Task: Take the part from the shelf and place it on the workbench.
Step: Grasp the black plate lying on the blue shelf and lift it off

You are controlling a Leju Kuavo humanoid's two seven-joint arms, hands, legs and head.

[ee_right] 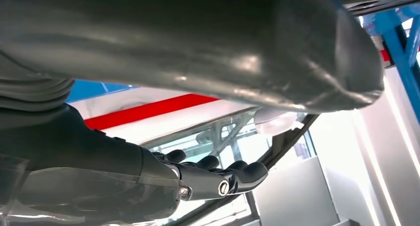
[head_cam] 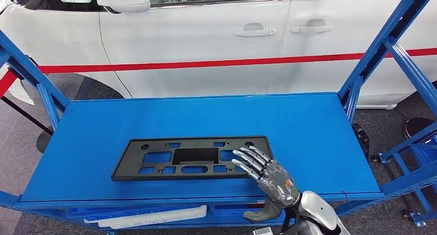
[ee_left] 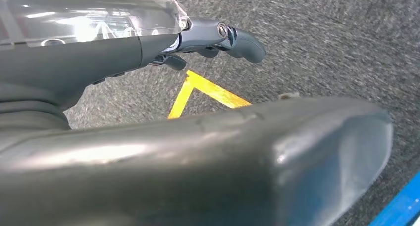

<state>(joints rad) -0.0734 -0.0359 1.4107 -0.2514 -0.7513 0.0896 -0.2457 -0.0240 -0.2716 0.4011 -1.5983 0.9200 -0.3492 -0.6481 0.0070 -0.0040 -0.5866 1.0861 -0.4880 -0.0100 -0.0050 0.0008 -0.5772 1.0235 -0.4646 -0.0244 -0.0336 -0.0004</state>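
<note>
The part (head_cam: 190, 157) is a flat black rectangular plate with several cut-outs. It lies near the front of the blue shelf top (head_cam: 309, 121). My right hand (head_cam: 268, 178) reaches in from the front right with its fingers (head_cam: 250, 160) spread over the plate's right end, and its thumb (head_cam: 260, 213) hangs below the shelf's front edge. It grips nothing. In the right wrist view the dark fingers (ee_right: 223, 179) stretch out straight. My left hand (ee_left: 218, 37) hangs over grey carpet floor, its fingers loosely extended and holding nothing.
A white car (head_cam: 206, 34) with a red barrier belt stretched in front of it stands close behind the shelf. Blue frame uprights (head_cam: 397, 49) rise at both ends. A white part (head_cam: 154, 217) lies on the lower level. A yellow corner mark (ee_left: 208, 89) is on the floor.
</note>
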